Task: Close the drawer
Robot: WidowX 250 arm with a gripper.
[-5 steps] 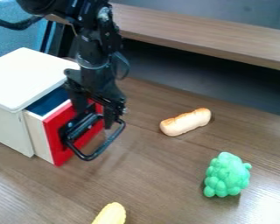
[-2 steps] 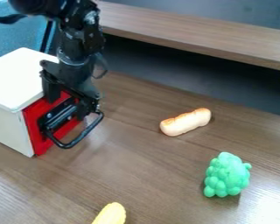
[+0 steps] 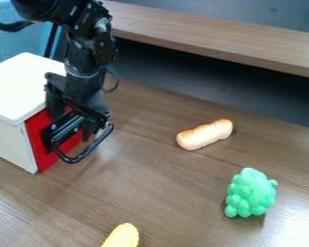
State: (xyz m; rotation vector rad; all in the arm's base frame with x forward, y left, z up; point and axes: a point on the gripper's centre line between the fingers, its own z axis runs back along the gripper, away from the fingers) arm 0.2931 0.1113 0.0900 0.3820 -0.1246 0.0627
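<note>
Red drawer (image 3: 37, 135) looks flush with the cabinet (image 3: 8, 140): closing seems done.
Back your pincer (image 3: 73, 124), wide open, off the handle (image 3: 94, 146).

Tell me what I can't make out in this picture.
All in the camera view:
- The drawer's inside: hidden by its red front and the white cabinet.
- Part of that front: behind the gripper and black handle.
- The yellow toy's lower end: cut by the bottom edge.

1 fixed view, looking down at a slant over the table (image 3: 176, 193).
</note>
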